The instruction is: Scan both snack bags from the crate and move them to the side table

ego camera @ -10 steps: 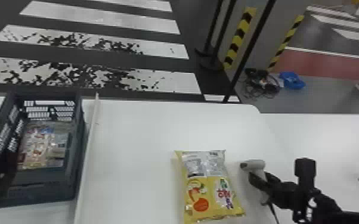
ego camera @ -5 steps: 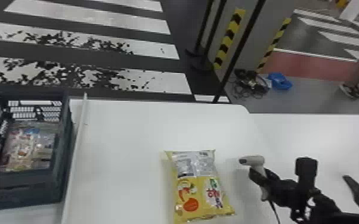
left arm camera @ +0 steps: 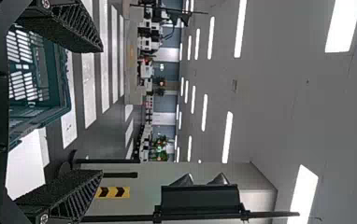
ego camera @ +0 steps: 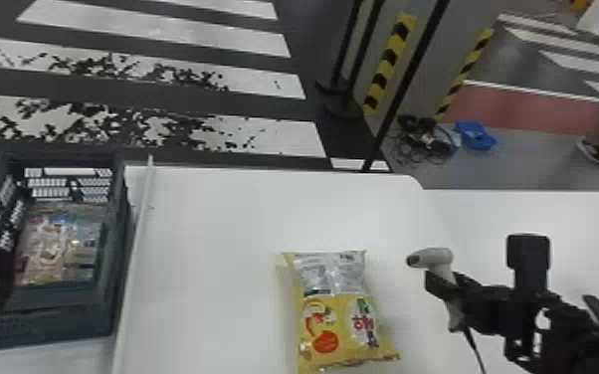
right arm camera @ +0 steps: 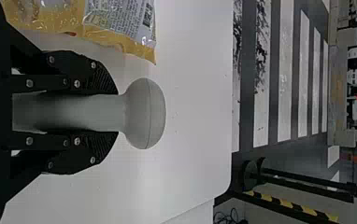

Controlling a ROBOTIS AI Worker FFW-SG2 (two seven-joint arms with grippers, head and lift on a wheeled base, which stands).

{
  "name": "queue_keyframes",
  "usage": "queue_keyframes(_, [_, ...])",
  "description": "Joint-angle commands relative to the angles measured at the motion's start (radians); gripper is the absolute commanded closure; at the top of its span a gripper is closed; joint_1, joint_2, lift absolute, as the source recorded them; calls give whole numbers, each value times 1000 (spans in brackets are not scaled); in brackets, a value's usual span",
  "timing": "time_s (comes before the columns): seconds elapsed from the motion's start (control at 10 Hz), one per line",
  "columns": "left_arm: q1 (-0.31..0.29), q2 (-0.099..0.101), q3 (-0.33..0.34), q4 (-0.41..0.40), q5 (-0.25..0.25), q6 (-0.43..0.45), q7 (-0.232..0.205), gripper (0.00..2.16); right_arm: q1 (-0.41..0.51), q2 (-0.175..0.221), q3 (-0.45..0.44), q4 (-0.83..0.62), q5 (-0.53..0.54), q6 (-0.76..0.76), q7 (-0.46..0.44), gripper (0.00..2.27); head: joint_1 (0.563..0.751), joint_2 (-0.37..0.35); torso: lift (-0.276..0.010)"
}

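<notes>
Scanner [ego camera: 435,256], grasped by the right tool [right arm camera: 116,113], has edged away from the bag [ego camera: 343,318] right of the crate [ego camera: 59,323] on the tabletop [ego camera: 224,238]; left tool [left arm camera: 102,110] gapes near the crate. One bag's out; scan unclear, moving remains.

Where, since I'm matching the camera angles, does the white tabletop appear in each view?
Head view: the white tabletop spans the foreground, under the yellow snack bag.
Left wrist view: a white patch between the crate and one finger of the left end effector.
Right wrist view: behind the scanner in the right end effector, reaching under the snack bag.
Shared landmark: the white crosswalk stripes on the floor.
</notes>
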Motion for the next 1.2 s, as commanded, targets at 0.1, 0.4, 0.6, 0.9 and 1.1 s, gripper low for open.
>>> queue_keyframes(0.1, [1,6,1,1,-6,0,3,70,3,71,12,-78,5,74,-6,2240,695,-266,-95])
queue_keyframes(0.4, [-5,3,-2,5,-6,3,5,70,3,147,64,-134,3,105,-25,2240,695,-218,-95])
queue_keyframes(0.6, [-5,2,-5,5,-12,3,3,70,-26,185,98,-141,5,114,-32,2240,695,-163,-95])
queue_keyframes(0.9, [-5,2,-10,7,-13,3,3,70,-66,213,134,-118,23,101,-34,2240,695,-117,-95])
queue_keyframes(1.1, [-5,0,-13,7,-13,3,3,70,-77,213,164,-61,32,49,-34,2240,695,-100,-95])
